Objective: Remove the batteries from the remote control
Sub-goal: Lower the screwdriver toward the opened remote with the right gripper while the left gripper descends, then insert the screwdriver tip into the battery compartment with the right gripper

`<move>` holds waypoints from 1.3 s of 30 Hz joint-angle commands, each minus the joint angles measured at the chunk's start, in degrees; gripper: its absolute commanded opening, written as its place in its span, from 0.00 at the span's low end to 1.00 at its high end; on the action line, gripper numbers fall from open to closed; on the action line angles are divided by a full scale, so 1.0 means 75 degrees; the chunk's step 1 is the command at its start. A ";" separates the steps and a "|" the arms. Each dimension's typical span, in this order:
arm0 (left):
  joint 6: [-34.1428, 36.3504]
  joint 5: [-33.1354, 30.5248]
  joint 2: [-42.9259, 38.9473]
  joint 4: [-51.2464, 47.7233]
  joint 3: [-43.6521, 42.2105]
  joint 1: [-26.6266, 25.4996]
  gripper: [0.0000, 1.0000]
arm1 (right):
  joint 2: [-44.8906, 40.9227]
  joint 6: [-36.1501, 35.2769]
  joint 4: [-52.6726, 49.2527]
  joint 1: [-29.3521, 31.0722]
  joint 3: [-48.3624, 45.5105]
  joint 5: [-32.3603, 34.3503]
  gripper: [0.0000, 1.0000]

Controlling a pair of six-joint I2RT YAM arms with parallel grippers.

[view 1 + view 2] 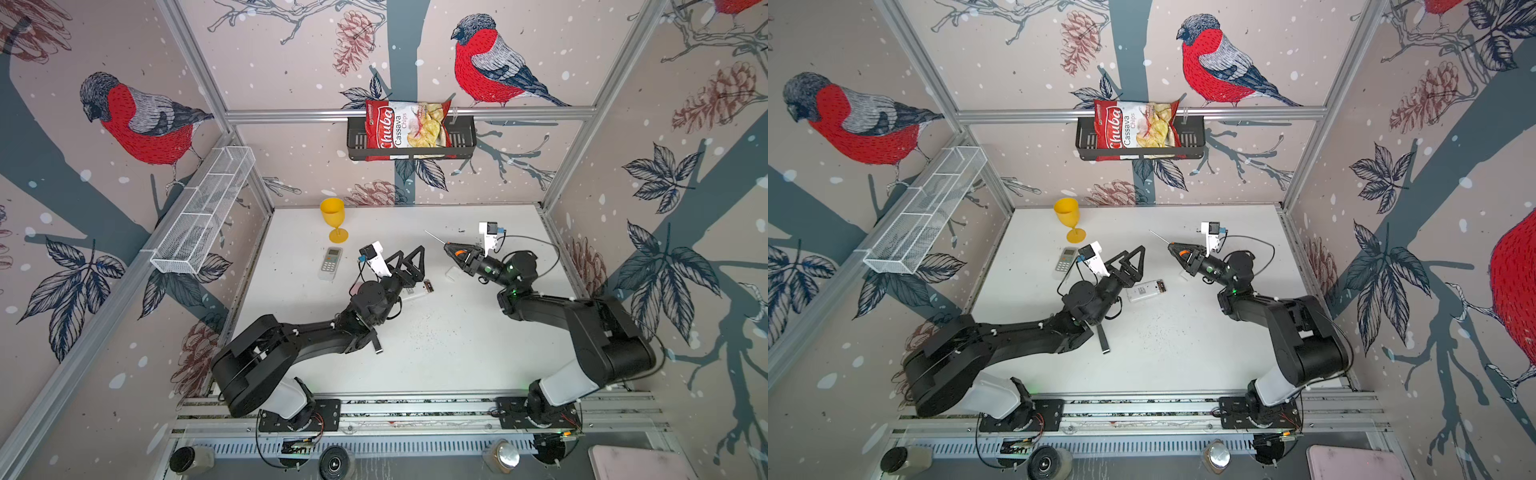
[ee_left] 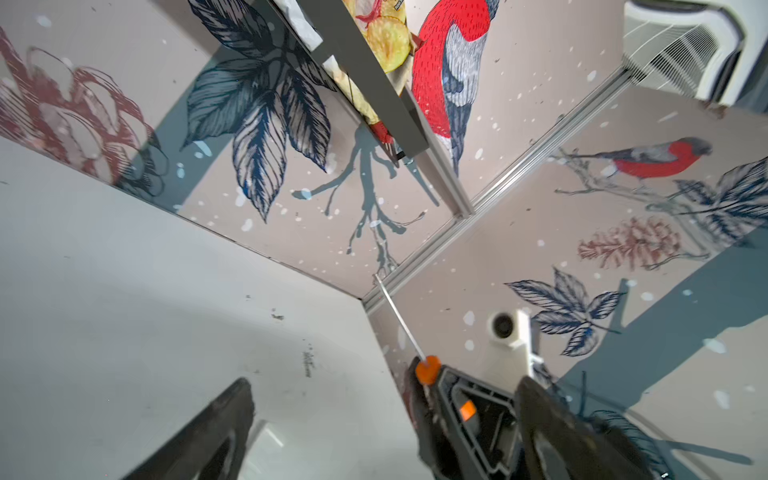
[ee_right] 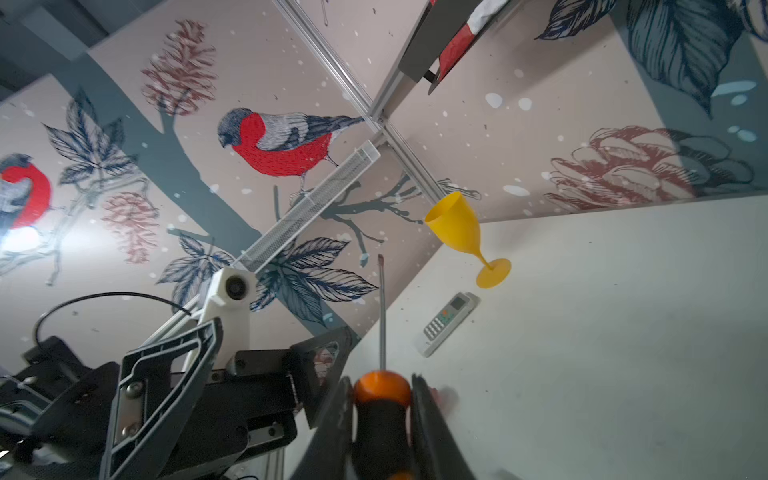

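The remote control [image 1: 1144, 291] [image 1: 415, 296] lies on the white table, in both top views just in front of my left gripper [image 1: 409, 252] [image 1: 1131, 251]. An open compartment at its right end shows the dark, coppery batteries [image 1: 1160, 286] [image 1: 429, 286]. The left gripper [image 2: 386, 386] hangs open above it with nothing between its fingers [image 3: 166, 374]. My right gripper [image 1: 451, 249] [image 1: 1175, 248] [image 3: 382, 395] is shut on an orange-and-black screwdriver [image 3: 382, 419] [image 2: 428, 370], held above the table. The thin shaft points to the left.
A second white remote [image 1: 330, 262] [image 1: 1066, 259] [image 3: 446, 322] lies keypad up by a yellow goblet [image 1: 333, 218] [image 1: 1069, 216] [image 3: 457, 226]. A small white piece [image 1: 452, 273] [image 1: 1183, 274] rests under the right gripper. On the walls hang a wire basket [image 1: 203, 212] and a black shelf [image 1: 461, 137] holding a chips bag.
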 commanded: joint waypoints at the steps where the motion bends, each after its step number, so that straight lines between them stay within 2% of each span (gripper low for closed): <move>1: 0.1336 0.0113 -0.0318 -0.2255 0.0253 0.0110 0.96 | -0.0659 -0.2953 -0.4832 0.0086 0.0656 0.0692 0.00; 3: 0.1838 0.0082 -0.0401 -0.3297 0.0527 0.0187 0.96 | -0.0840 -0.3742 -0.6557 0.0061 0.1132 0.1115 0.00; 6: 0.2469 0.0280 -0.0392 -0.4319 0.0782 0.0363 0.96 | -0.0855 -0.4200 -0.8031 0.0058 0.1639 0.1582 0.00; 12: 0.2991 0.0334 -0.0309 -0.5243 0.0708 0.0650 0.96 | -0.0341 -0.4670 -1.0120 0.0105 0.2641 0.2051 0.00; 15: 0.3099 0.0535 -0.0289 -0.5353 0.0536 0.0700 0.96 | -0.0232 -0.4880 -1.0653 0.0224 0.2885 0.2403 0.00; 24: 0.2963 0.1156 0.0386 -0.6176 0.0204 0.0611 0.95 | 0.0336 -0.5297 -1.1032 0.0527 0.3135 0.3080 0.00; 33: 0.3104 0.0494 0.1855 -0.6666 0.0944 0.0168 0.96 | 0.0135 -0.5047 -1.0352 0.0539 0.2582 0.3034 0.00; 39: 0.2995 0.0104 0.2275 -0.6710 0.1117 0.0149 0.96 | 0.0000 -0.4969 -0.9961 0.0477 0.2338 0.2990 0.00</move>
